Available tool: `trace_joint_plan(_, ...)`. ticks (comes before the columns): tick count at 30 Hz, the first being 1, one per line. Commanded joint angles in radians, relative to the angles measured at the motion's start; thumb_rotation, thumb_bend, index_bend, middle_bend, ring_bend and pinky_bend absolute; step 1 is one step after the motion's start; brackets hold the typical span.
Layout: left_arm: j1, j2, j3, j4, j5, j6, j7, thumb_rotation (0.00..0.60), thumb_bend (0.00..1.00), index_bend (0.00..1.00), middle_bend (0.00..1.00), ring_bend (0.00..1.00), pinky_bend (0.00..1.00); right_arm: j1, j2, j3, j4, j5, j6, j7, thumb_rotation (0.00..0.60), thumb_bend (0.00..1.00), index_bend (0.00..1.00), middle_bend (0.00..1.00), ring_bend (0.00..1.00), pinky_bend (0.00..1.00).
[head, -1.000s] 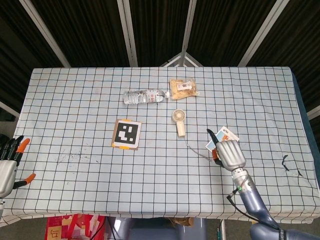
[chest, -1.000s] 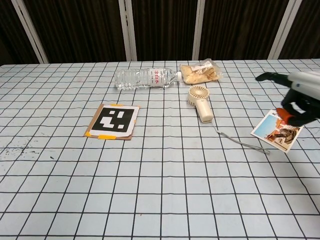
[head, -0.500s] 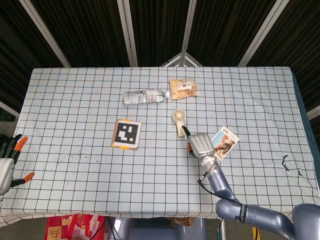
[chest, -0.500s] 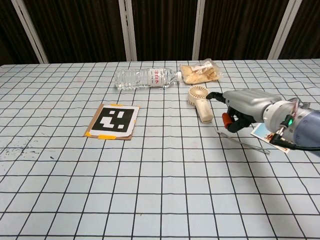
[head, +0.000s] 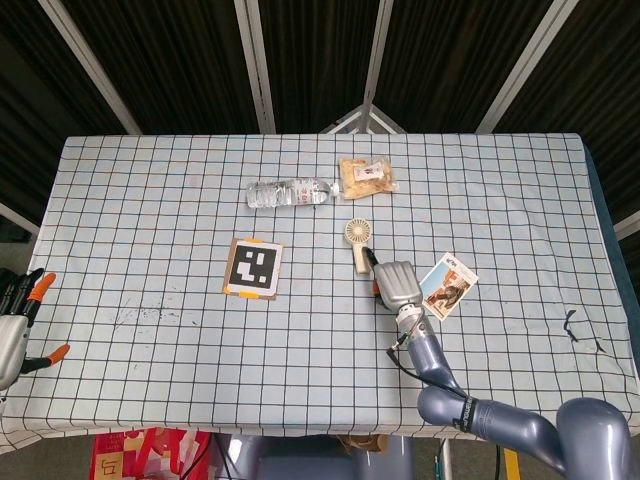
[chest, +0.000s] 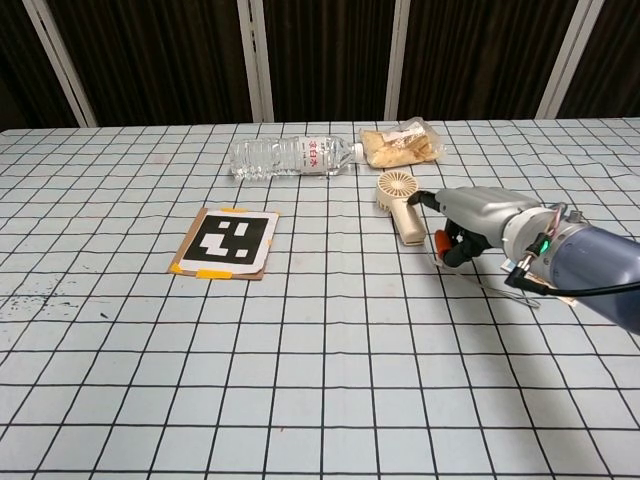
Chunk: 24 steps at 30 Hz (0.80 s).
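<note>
**Objects laid out around the marker card**

A square marker card (head: 253, 268) with a black and white pattern and orange tape at its corners is placed flat on the checked tablecloth (head: 150, 200). A clear plastic water bottle (head: 288, 192) is laid on its side behind the card, a little toward the right. A transparent snack bag (head: 366, 176) is found just beside the cap end of the bottle, further right of the card. A picture card (head: 450, 285) is seen well to the right of the marker card, lying flat and turned at an angle. Some dark specks (head: 145, 315) are noticed on the cloth to the front left of the marker card.
</note>
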Motion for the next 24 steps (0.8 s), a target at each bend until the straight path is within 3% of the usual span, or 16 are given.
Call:
trace_joint_plan(1, 0.0, 0.0, 0.0, -0.001, -0.001, -0.001, 0.002, 0.6, 0.09, 0.0, 0.0, 0.0, 0.0, 0.004, -0.002, 0.0, 0.004, 0.002, 0.002, 0.009, 0.6, 0.78, 0.0, 0.82, 0.88, 0.92)
trace_joint_plan(24, -0.003, 0.002, -0.003, -0.005, -0.012, -0.006, -0.003, 0.6, 0.09, 0.0, 0.0, 0.0, 0.0, 0.033, -0.029, -0.027, 0.046, 0.046, 0.001, 0.018, 0.6, 0.79, 0.0, 0.82, 0.88, 0.92)
